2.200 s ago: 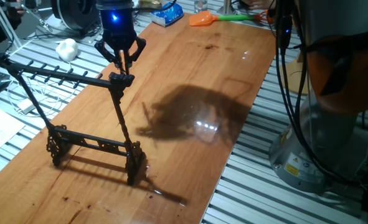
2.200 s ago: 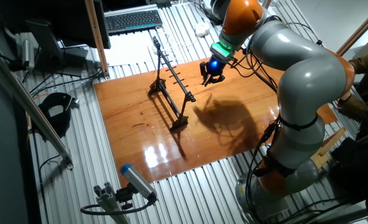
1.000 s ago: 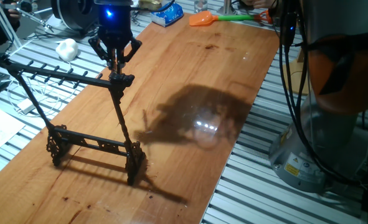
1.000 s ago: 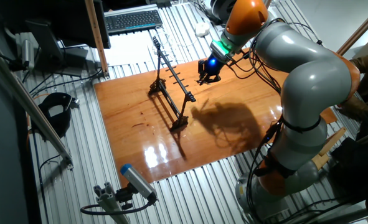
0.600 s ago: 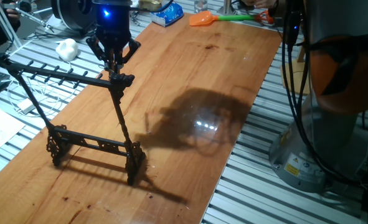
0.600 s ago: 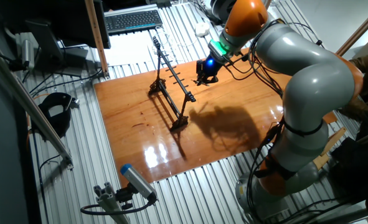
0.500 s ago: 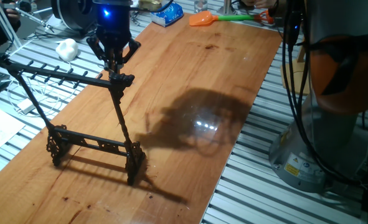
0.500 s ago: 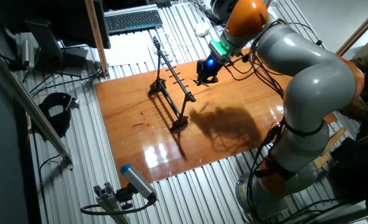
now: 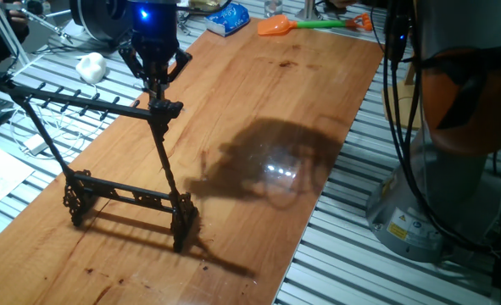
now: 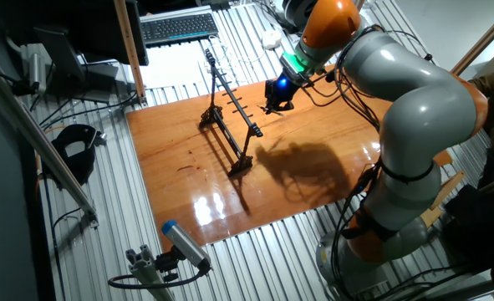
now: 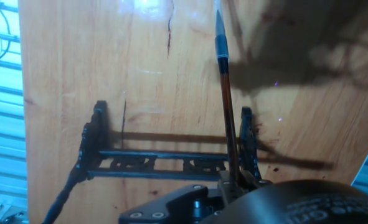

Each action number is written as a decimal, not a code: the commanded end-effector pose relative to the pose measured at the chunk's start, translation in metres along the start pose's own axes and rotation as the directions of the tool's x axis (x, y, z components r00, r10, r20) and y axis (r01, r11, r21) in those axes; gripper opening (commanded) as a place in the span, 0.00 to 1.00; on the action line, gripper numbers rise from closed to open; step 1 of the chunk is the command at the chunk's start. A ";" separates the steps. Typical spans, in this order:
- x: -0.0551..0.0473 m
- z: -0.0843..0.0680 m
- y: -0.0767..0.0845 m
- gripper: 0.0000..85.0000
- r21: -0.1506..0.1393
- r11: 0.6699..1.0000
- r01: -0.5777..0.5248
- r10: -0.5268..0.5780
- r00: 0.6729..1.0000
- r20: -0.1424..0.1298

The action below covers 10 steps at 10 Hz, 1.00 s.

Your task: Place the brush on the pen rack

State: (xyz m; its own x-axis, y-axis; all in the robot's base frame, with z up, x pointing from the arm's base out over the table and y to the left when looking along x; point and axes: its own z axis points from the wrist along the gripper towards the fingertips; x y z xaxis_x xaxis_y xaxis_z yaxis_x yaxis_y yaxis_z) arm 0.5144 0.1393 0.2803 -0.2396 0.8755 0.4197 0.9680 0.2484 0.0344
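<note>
The black pen rack stands on the wooden table, its long pegged top bar running to the left. It also shows in the other fixed view, and its base rail shows in the hand view. My gripper hangs just behind the near end of the top bar, also seen in the other fixed view. In the hand view my gripper is shut on the thin brush, which points away with its tip far out over the bare table, beyond the rack.
An orange fly swatter with a green handle and a blue packet lie at the table's far end. A white lump and cables lie on the grating to the left. A keyboard sits beyond the rack.
My gripper has moved a little left and away with the brush, still just behind the rack's near top end. The rack has not moved.
</note>
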 end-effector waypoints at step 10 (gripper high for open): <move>0.022 -0.008 -0.008 0.00 -0.063 0.992 -0.107 0.106 0.994 -0.023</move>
State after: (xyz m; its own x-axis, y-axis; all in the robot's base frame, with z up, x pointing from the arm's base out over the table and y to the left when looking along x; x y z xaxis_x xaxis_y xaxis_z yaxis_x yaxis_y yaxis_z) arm 0.5024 0.1535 0.2968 -0.1345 0.8874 0.4409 0.9908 0.1269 0.0467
